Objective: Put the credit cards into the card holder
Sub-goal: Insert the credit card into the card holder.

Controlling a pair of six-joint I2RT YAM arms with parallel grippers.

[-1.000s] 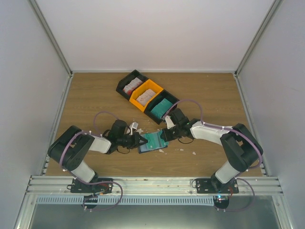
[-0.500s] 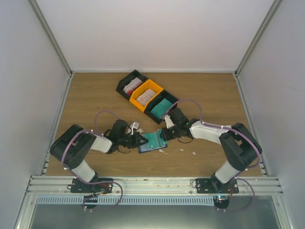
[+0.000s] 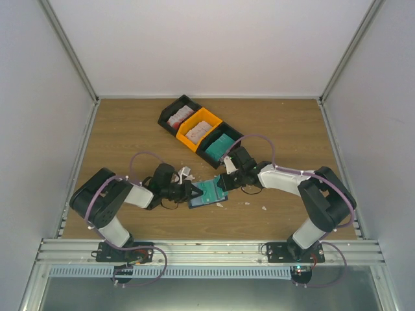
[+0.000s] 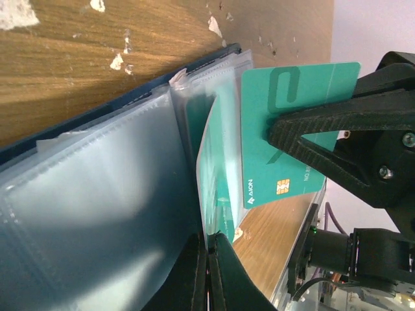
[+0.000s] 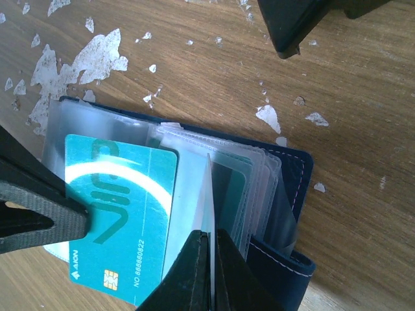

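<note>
Dark navy folding card holder mostly hidden from above under teal plastic credit cards, print on cards in the black and orange plastic bins too small to read, right gripper cut off at the left wrist view's right edge.

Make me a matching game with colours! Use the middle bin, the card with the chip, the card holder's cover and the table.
Things:
1. middle bin
2. credit card with the chip
3. card holder's cover
4. table

Colours:
A. dark blue
B. brown wood
C. orange
D. teal

Pairs: 1-C, 2-D, 3-A, 4-B
</note>
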